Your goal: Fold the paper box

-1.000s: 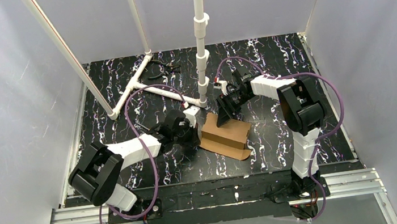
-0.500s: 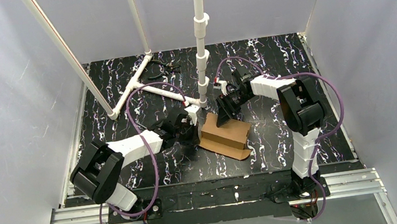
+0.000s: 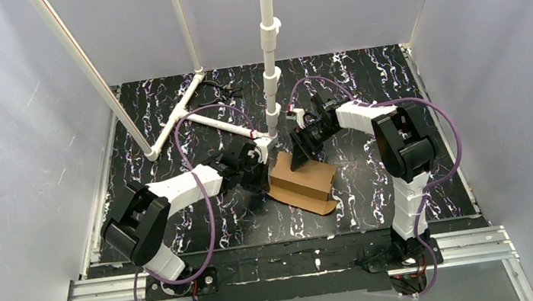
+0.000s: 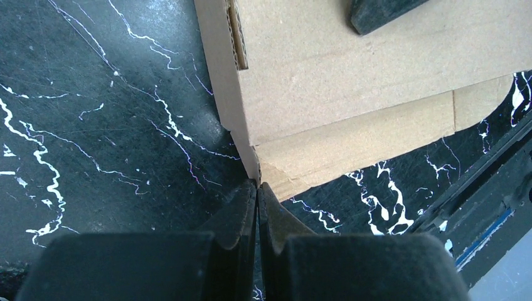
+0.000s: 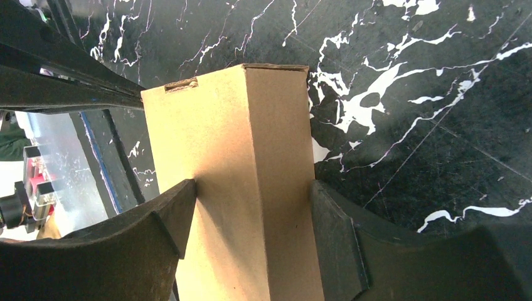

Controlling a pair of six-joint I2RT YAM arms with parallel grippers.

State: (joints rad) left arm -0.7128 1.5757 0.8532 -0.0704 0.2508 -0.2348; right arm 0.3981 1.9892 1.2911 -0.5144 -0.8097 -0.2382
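Observation:
The paper box [image 3: 304, 183] is plain brown cardboard, partly folded up, lying mid-table with a flat flap [image 4: 376, 145] spread toward the near edge. My right gripper [image 3: 302, 155] comes in from the far side. Its fingers [image 5: 168, 221] press on both side walls of the box [image 5: 244, 163], so it is shut on it. My left gripper [image 4: 258, 188] is shut on a thin edge of the cardboard. Its tips touch the box's [image 4: 351, 69] left corner, where the wall meets the flap. In the top view that left gripper [image 3: 262, 169] sits against the box's left edge.
A white PVC pipe frame [image 3: 190, 114] lies at the back left, and an upright pipe [image 3: 269, 50] stands just behind the box. A small black tool [image 3: 225, 88] lies near the back wall. An aluminium rail [image 3: 300, 261] runs along the near edge, and white walls enclose the table.
My left arm has shifted only slightly, keeping its shut tips at the left corner. The right gripper and the box have stayed put.

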